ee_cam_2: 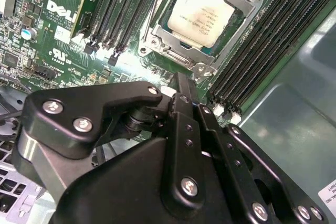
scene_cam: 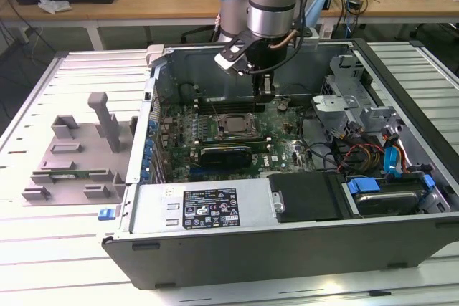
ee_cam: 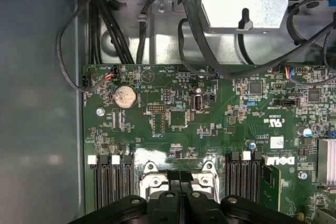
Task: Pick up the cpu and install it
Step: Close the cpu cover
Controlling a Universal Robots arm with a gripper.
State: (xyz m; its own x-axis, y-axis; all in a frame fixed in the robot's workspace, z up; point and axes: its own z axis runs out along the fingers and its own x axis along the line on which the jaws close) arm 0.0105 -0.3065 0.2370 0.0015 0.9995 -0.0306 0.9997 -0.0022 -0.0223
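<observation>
Two black fingers [ee_cam_2: 184, 108] of your gripper [ee_cam_2: 182, 83] are meeting tip to tip with nothing between them, so you are carrying nothing. In the exterior view the gripper [scene_cam: 265, 93] is hanging inside the open computer case [scene_cam: 287, 249], low over the green motherboard [scene_cam: 281, 145] and just beside the socket. The cpu [ee_cam_2: 201, 8] is lying flat in the socket's metal frame [ee_cam_2: 157, 32], silvery top up, with the frame surrounding its edges; in the exterior view the cpu [scene_cam: 235, 125] is sitting near the board's middle. Rows of black memory slots [ee_cam_2: 257, 40] are flanking the socket on both sides, and a green memory stick [ee_cam_2: 85, 1] is standing in one of them. In the first wrist view, black cables [ee_cam: 194, 30] are looping over the board's edge near a coin battery [ee_cam: 125, 96]. A grey fixture [scene_cam: 75, 152] is resting on the slatted table [scene_cam: 43, 263], outside the case on the exterior view's left.
</observation>
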